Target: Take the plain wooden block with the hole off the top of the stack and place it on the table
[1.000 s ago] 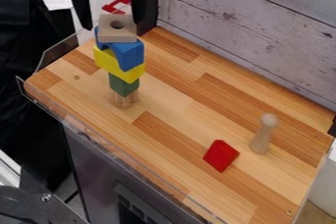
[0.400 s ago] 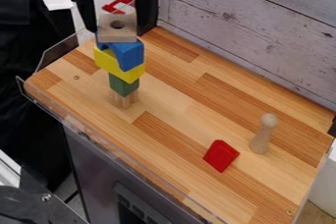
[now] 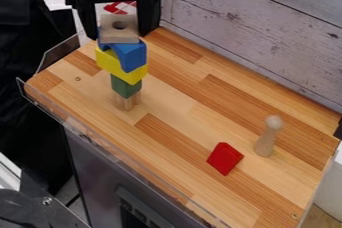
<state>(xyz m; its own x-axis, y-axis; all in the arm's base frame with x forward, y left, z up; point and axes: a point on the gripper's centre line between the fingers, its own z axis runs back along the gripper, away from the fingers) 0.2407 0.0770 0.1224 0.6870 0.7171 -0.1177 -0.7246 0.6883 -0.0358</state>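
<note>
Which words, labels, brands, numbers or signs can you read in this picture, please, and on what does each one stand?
No text can be read anywhere.
Top block, blue block, yellow block, green block: no lettering visible; the top one shows just a round hole.
Red block, wooden peg: no lettering visible.
Front panel: small marks, too small to read.

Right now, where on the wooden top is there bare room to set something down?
The widest bare patch looks to be between the block tower and the red block. Another runs along the plank wall, behind the wooden peg. It is crowded at the tower, where the end effector hangs at the top block.
</note>
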